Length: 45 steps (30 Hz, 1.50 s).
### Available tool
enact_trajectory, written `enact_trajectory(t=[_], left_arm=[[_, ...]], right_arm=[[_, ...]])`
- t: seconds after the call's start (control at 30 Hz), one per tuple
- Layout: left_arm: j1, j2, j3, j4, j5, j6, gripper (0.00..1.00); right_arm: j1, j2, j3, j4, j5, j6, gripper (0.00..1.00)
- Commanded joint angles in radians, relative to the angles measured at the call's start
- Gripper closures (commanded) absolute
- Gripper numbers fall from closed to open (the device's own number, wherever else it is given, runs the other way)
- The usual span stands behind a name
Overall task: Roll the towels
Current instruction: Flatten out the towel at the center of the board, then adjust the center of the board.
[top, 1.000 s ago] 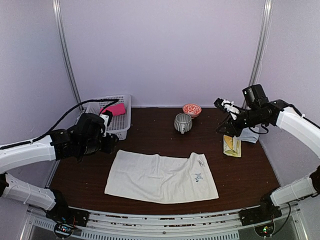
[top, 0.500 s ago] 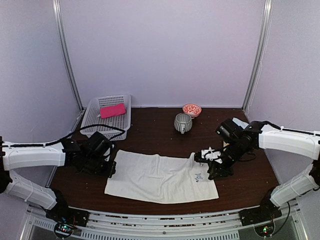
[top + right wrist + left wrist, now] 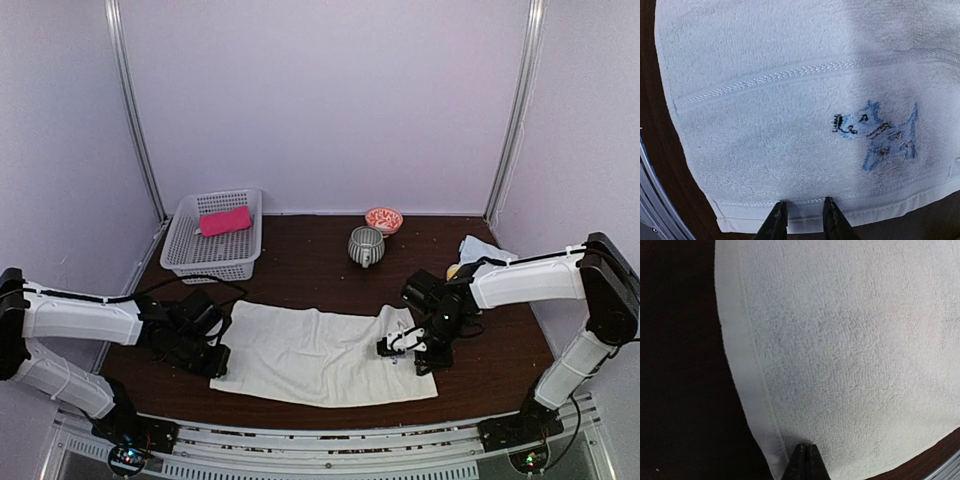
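Top: cream towel (image 3: pixel 310 355) lies flat along the near edge of the worktop (image 3: pixel 300 275). Left claw (image 3: pixel 215 355) is at its left edge, right claw (image 3: pixel 395 345) at its right end. Pink towel (image 3: pixel 225 220) sits in the basket (image 3: pixel 185 250), far-left corner.
Left wrist: claw tips pressed together at the towel's hem.
Right wrist: claw tips slightly apart over the hem, with an embroidered blue dog (image 3: pixel 880 135) just beyond.

cream towel (image 3: pixel 320 355) flat, pink towel (image 3: pixel 226 220) in basket (image 3: pixel 176 243)
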Motion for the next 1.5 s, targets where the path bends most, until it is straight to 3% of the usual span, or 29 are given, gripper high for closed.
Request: enact_trajectory(t=[0.0, 0.33, 0.47, 0.63, 0.73, 0.8, 0.87, 0.97, 1.07, 1.3, 1.47], left_arm=[[-0.033, -0.035, -0.060, -0.014, 0.035, -0.089, 1.00], [-0.151, -0.062, -0.058, -0.114, 0.047, -0.211, 1.00], [-0.151, -0.087, 0.049, -0.210, -0.044, -0.197, 1.00], [-0.127, -0.099, 0.216, -0.265, -0.170, -0.131, 0.85], [-0.041, -0.088, 0.245, -0.233, -0.209, -0.067, 0.66], [0.018, -0.076, 0.249, -0.162, -0.226, -0.014, 0.62], [0.074, -0.063, 0.237, -0.040, -0.199, 0.052, 0.67], [0.146, -0.016, 0.210, 0.161, -0.134, 0.117, 0.87], [0.160, 0.076, 0.241, 0.233, -0.152, 0.149, 1.00], [0.188, 0.257, 0.248, 0.284, -0.107, 0.163, 1.00], [0.252, 0.300, 0.183, 0.328, -0.077, 0.161, 1.00]], right_arm=[[0.007, -0.025, -0.042, -0.014, 0.072, 0.000, 0.75], [0.008, -0.120, -0.093, -0.143, 0.118, 0.049, 0.76], [0.004, -0.160, -0.031, -0.191, 0.068, 0.064, 0.74], [-0.053, -0.207, 0.071, -0.226, 0.017, 0.051, 0.69], [-0.136, -0.180, 0.134, -0.182, -0.043, 0.075, 0.67], [-0.180, -0.138, 0.174, -0.145, -0.068, 0.104, 0.68], [-0.221, -0.081, 0.207, -0.097, -0.079, 0.142, 0.70], [-0.270, 0.031, 0.265, -0.045, -0.094, 0.173, 0.75], [-0.297, 0.125, 0.307, -0.014, -0.091, 0.190, 0.78], [-0.320, 0.247, 0.313, 0.047, -0.018, 0.222, 0.82], [-0.348, 0.277, 0.294, 0.081, 0.017, 0.251, 0.82]])
